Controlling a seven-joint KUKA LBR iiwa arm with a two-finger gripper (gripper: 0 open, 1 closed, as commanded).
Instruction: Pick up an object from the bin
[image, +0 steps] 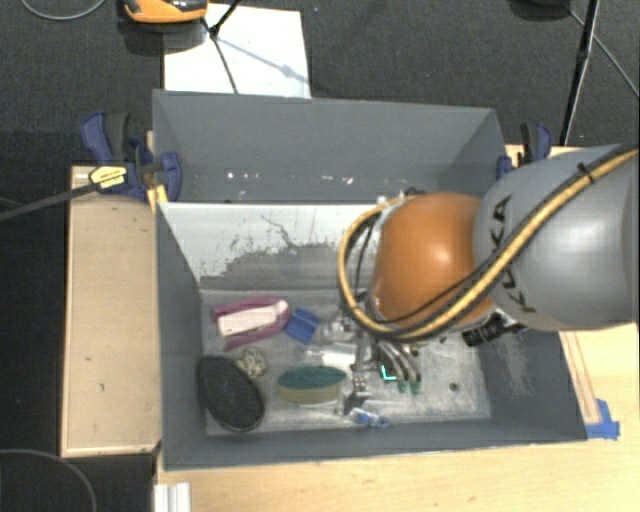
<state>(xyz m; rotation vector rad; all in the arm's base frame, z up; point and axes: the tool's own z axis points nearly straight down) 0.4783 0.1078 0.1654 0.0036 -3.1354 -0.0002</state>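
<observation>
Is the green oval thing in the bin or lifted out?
In the bin: the green oval thing lies flat on the bin floor, between the black oval disc and the gripper.

Grey bin (180, 330), black oval disc (229, 393), green pad (312, 380), purple box (250, 318), blue block (302, 324)

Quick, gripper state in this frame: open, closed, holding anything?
Gripper: cannot be told; it sits low in the bin, next to a green oval pad.

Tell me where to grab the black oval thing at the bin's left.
Probably across the narrow middle of the black oval, coming straight down from above: it lies flat on the bin floor, and its short width looks easiest to span. The left wall is close, so clearance may be tight.
</observation>
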